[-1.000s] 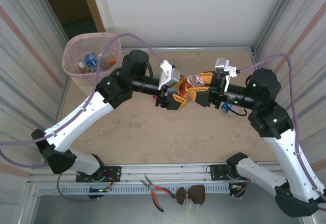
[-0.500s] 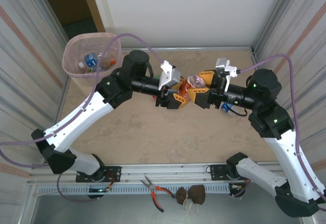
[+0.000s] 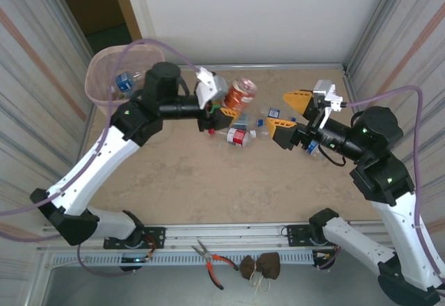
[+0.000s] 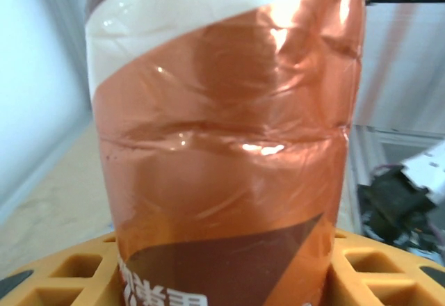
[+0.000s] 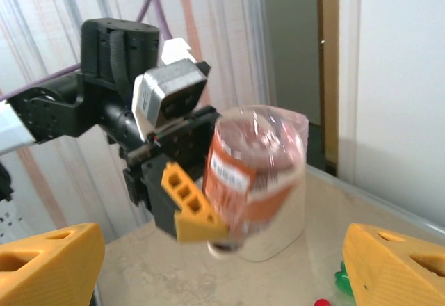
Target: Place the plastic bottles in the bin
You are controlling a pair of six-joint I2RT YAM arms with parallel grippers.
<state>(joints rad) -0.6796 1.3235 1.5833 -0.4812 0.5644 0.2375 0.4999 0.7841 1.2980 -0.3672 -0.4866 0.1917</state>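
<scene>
My left gripper [image 3: 229, 108] is shut on a plastic bottle with an orange label [image 3: 240, 93], held in the air above the middle of the table. That bottle [image 4: 222, 146] stands between the yellow fingers [image 4: 62, 278] in the left wrist view. My right gripper [image 3: 288, 113] is open and empty to the right of it, apart from the bottle [image 5: 254, 167]. More bottles lie on the table: a red-labelled one [image 3: 238, 136] and a blue-labelled one [image 3: 272, 113]. The pale pink bin [image 3: 97, 76] stands at the far left, with a blue-labelled bottle [image 3: 124, 82] inside and the left arm partly covering it.
A green bottle [image 5: 344, 278] lies low beside my right finger [image 5: 396, 257]. Another bottle [image 3: 313, 146] sits under the right arm. Ribbed walls close both sides. Pliers [image 3: 212, 261] and a brown bundle [image 3: 261, 268] lie by the near rail.
My right gripper opened, let go of the orange-labelled bottle and drew back to the right. The left gripper carried the bottle left and toward the back.
</scene>
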